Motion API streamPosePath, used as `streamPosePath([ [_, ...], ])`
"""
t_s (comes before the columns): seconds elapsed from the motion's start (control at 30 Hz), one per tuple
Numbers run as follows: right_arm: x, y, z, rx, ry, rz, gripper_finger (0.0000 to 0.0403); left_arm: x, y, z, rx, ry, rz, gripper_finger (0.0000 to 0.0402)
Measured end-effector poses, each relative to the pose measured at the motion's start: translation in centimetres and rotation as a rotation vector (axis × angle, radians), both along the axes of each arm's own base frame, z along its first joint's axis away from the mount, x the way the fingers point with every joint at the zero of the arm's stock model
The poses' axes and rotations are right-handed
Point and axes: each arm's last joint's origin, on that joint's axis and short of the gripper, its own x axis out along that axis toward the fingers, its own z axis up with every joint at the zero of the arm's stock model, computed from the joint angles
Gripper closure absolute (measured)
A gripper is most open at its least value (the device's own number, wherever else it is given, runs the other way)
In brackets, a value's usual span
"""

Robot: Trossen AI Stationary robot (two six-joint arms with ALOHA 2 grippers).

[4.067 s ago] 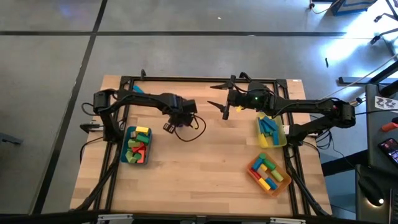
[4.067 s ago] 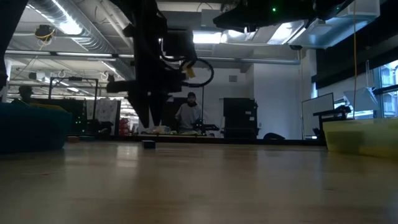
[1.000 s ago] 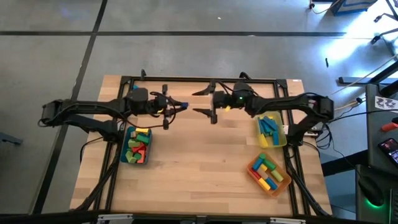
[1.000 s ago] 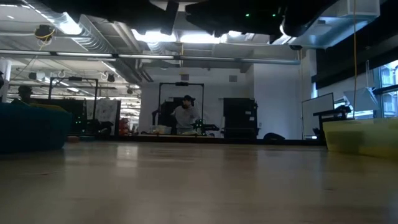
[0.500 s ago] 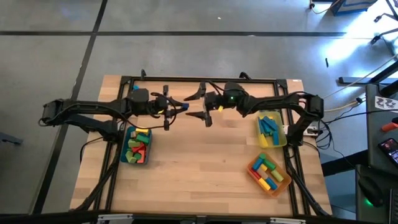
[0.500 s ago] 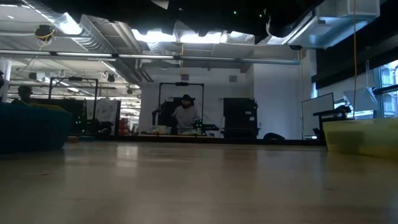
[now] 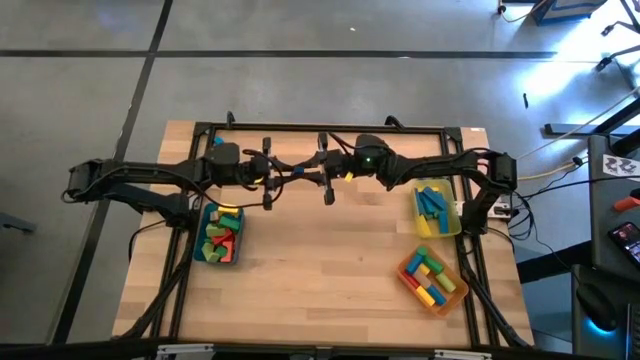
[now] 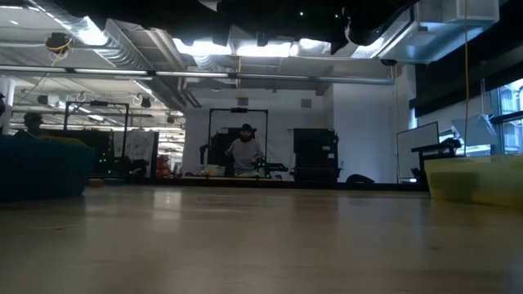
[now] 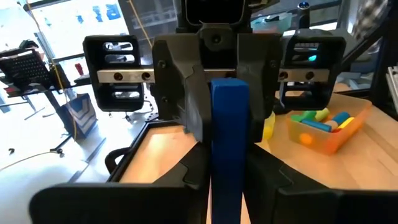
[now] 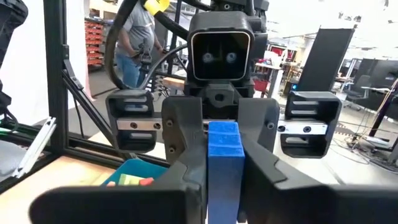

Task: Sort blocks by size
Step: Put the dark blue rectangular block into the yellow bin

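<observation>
A blue block (image 7: 303,171), a bar, hangs in the air over the table's far middle between my two grippers. My left gripper (image 7: 290,172) reaches in from the table's left and is shut on it. My right gripper (image 7: 318,171) reaches in from the right, facing the left one, and is shut on the same blue block (image 10: 223,155). The other blocks lie in three trays: a teal tray (image 7: 203,248) at the left, a yellow tray (image 7: 449,227) and an orange tray (image 7: 410,283) at the right. My left gripper pinches the bar's near end (image 9: 229,199) between its two fingers, flat on its two long sides. The fingers come level from the table's left and lie along the bar. The bar sticks out level toward the other gripper, clear of the table. My right gripper pinches the bar's other end (image 10: 222,199) between its two fingers, on the same two long sides. Its fingers come level from the table's right, along the bar, tip to tip with the left gripper's fingers (image 10: 183,134). The bar stays level in the air.
A black frame (image 7: 300,128) runs along the table's far edge and sides. Bare wood lies between the trays in the middle and near part of the table (image 7: 320,270). A person (image 8: 243,151) is in the room behind the table.
My right gripper has gone toward the table's left, up to my left gripper, and its wide-spread fingers have shut on the free end of the blue block. The block has been lifted off the table into the air.
</observation>
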Motion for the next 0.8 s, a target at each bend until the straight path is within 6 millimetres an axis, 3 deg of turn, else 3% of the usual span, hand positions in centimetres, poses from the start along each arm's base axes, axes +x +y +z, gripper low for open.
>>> streamPosePath([
  [0.27,0.01,0.0,-0.15,-0.015,0.013,-0.001,0.0344,0.0,-0.01,-0.05,0.005,0.006,-0.003,0.0343],
  [0.47,0.02,0.06,-0.32,-0.019,0.026,0.01,0.0318,-0.07,-0.01,-0.45,0.007,0.055,-0.008,0.0343],
  [0.63,-0.06,0.03,-0.24,-0.021,0.03,-0.001,0.0342,-0.12,0.06,-0.61,0.018,0.074,0.009,0.0343],
  [0.8,-0.11,0.02,-0.1,-0.038,0.02,-0.003,0.0343,-0.1,0.07,-0.44,0.023,0.057,0.01,0.0343],
])
